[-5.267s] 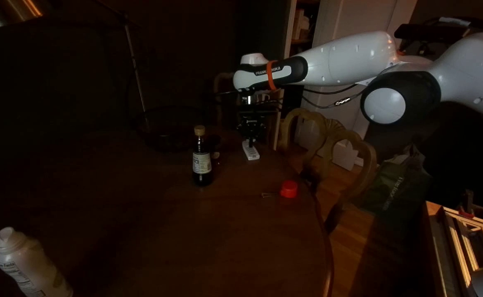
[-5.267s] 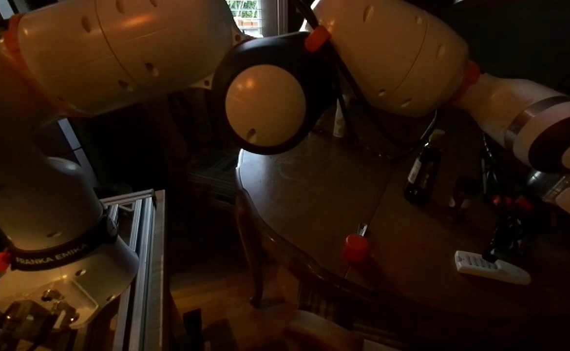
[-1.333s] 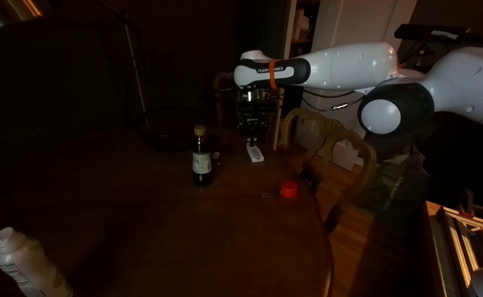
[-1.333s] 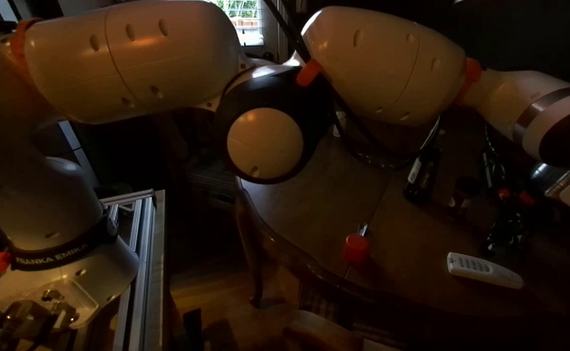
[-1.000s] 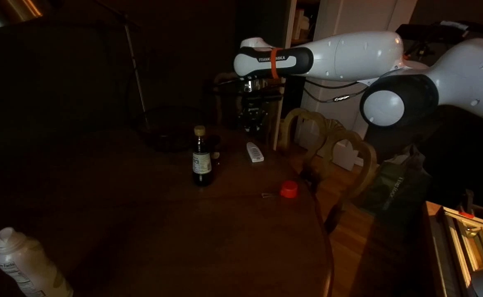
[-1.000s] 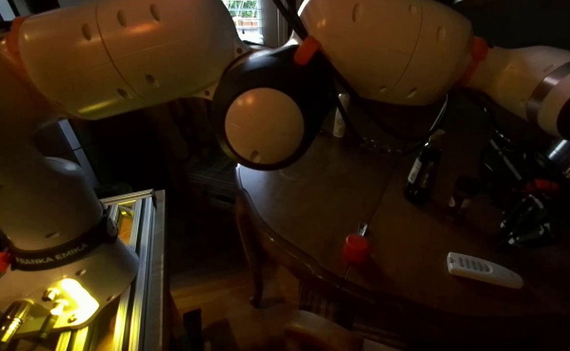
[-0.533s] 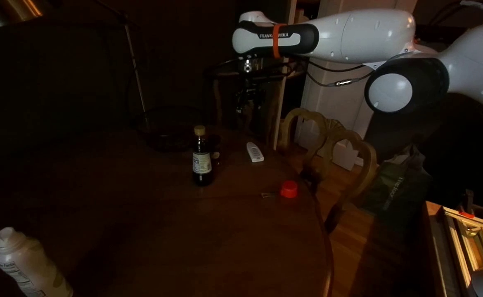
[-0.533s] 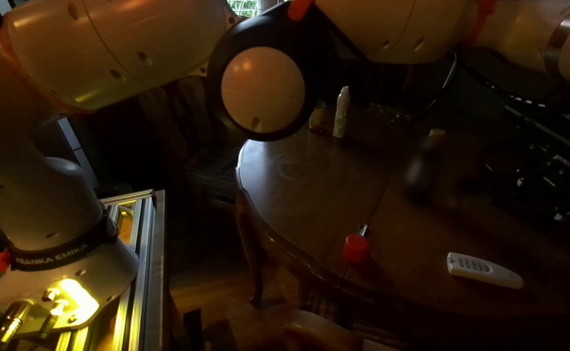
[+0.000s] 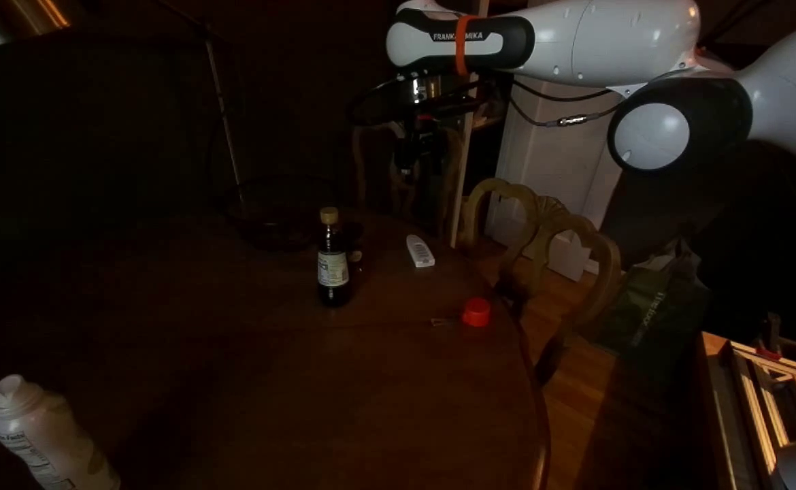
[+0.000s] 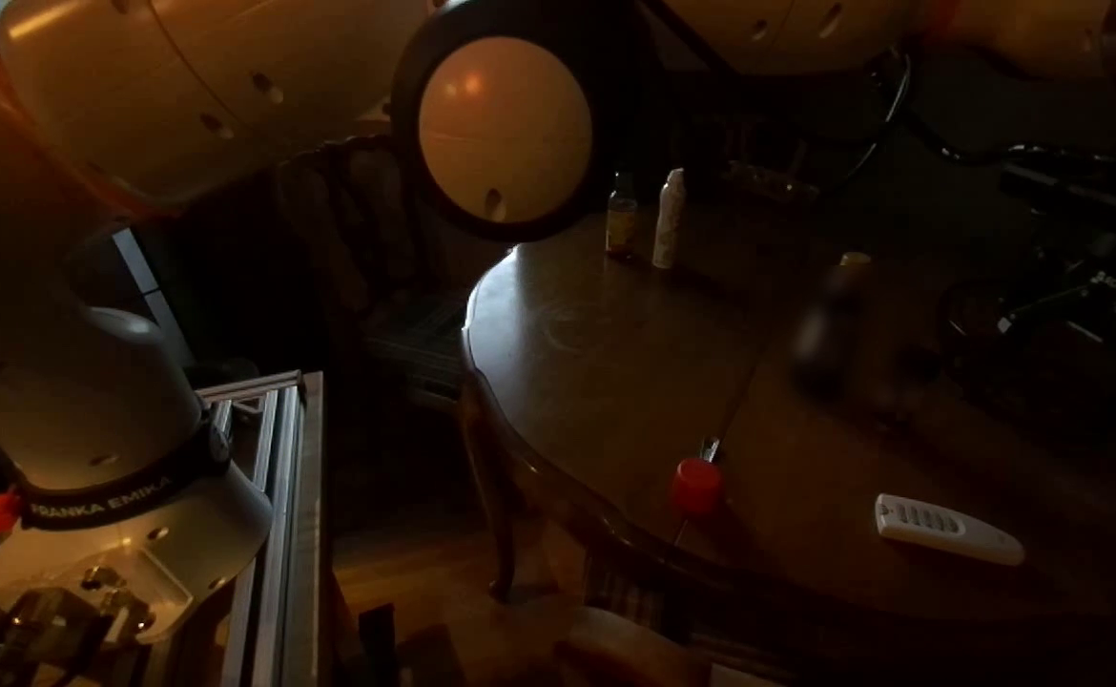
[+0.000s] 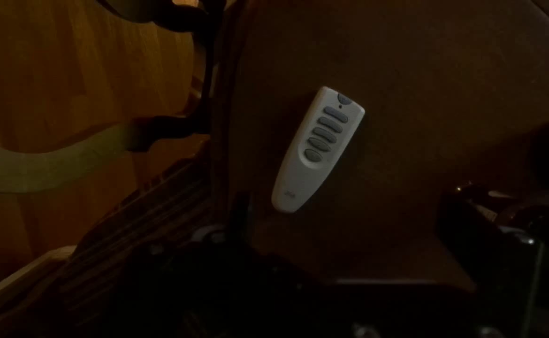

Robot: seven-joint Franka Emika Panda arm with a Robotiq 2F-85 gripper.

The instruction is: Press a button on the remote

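The remote [image 11: 318, 149], a slim whitish bar with several grey buttons, lies flat on the dark wooden table. It shows in both exterior views as well, near the table's rounded edge [image 9: 420, 251], [image 10: 949, 530]. My gripper [image 11: 345, 202] hangs well above the table, apart from the remote. In the wrist view its dark fingers [image 11: 240, 213] stand wide apart, with the remote on the table seen between them. In an exterior view the gripper [image 9: 413, 170] is a dark shape above and behind the remote; its fingertips are hard to make out there.
A dark bottle [image 9: 333, 269] with a white label stands beside the remote, a small dark jar [image 9: 355, 256] behind it. A red object [image 9: 476, 312] sits near the table edge. Chairs [image 9: 541, 218] stand close to the table. A white spray bottle [image 9: 51, 435] is farther off.
Earlier the gripper was down with its tip at the remote, which slid slightly. Since then the arm has risen well clear and the fingers have spread. The remote has stayed put over the last second.
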